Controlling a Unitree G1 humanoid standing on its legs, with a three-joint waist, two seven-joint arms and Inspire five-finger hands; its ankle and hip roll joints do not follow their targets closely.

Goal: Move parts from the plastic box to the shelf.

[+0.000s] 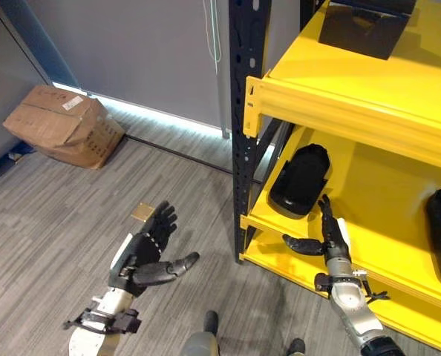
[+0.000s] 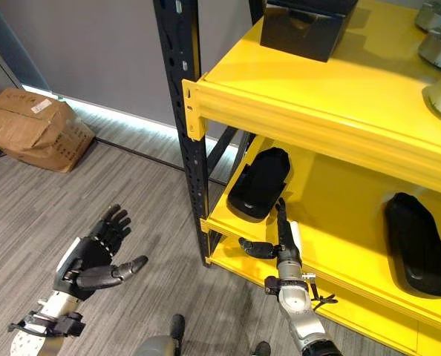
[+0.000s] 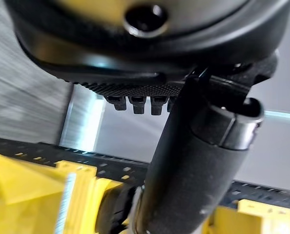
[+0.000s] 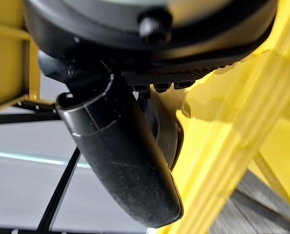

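both hands open and empty, parts lying on the yellow shelf

nearest to us, at about 7 o'clock in the head view, we see the left hand held over the grey floor. its fingers are spread and nearly straight, the thumb stands out to the side, and it has hold of nothing.

at about 5 o'clock the right hand is at the front edge of the middle board of the yellow shelf. its fingers point up and are straight, the thumb reaches sideways toward the dark upright post, and nothing is held in it. the fingertips are just beside the near end of a black part; we cannot tell if they touch it.

this black part lies on the middle board, near the post, with its long side running toward the back. a second black part lies on the same board at about 3 o'clock, well apart from the first one.

on the top board, at about 1 o'clock, stands a black box. in the right eye view some grey round parts are on the top board at about 2 o'clock.

farthest away, at about 10 o'clock, a crushed cardboard box lies on the floor against the grey wall.
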